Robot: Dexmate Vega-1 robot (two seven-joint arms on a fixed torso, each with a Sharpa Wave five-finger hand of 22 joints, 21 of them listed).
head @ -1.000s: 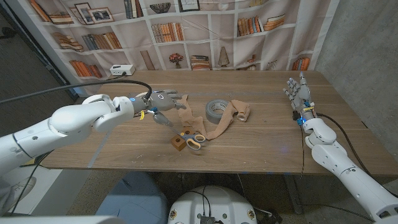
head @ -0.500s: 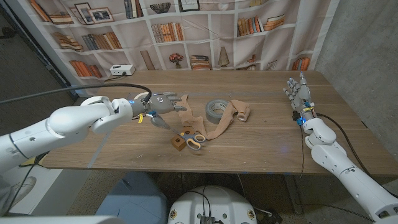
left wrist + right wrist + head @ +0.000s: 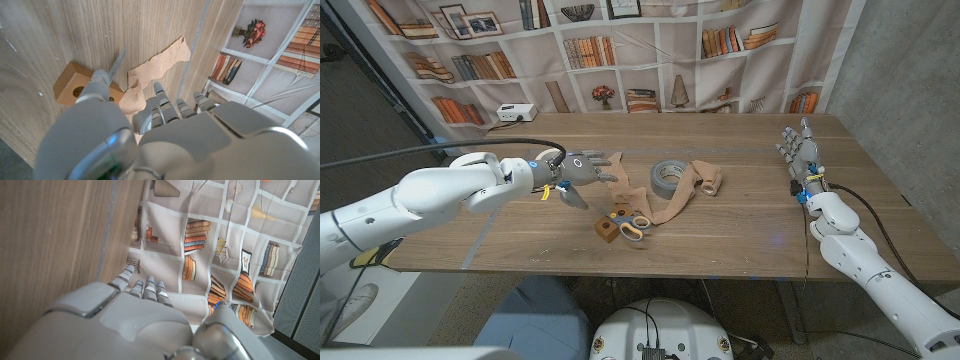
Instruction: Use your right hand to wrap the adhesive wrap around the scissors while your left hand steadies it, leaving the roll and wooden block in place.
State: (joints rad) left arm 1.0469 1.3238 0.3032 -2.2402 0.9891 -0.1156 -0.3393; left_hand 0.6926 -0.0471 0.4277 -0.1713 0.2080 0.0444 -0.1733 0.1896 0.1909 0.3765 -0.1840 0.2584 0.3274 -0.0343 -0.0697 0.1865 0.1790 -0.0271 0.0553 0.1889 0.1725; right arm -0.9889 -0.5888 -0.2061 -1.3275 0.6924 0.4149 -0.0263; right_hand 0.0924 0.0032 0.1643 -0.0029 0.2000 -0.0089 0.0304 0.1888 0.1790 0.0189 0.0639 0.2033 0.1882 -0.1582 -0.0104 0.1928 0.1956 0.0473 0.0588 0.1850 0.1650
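Grey-white left hand point(image 3: 585, 165) out over the table's middle, fingers spread toward the tan adhesive wrap point(image 3: 672, 205) — nothing grasped, thumb angled down beside the loose end. Fingertips just over that ragged end in the left wrist view, with the wooden block point(image 3: 75, 86) close by; poised, by the look of it, to press down and steady things rather than to lift. Just beyond the hand, toward the table's near edge: scissors point(image 3: 632, 225) with yellow-lined handles, lying against the block and on the wrap's strip. Blades partly hidden, so hard to say how much wrap is round them. Strip running from the scissors up toward the far edge, ending in a small bunched tail near the grey roll point(image 3: 669, 176). Roll flat, right beside the strip, well placed to stay put.

Right hand point(image 3: 798, 148) far off near the table's right edge, fingers straight and apart, upright, holding nothing — parked clear of the work. Wrapping not yet under way, judging by that distance; a long reach across needed first.

Wooden table point(image 3: 740, 230) under everything.
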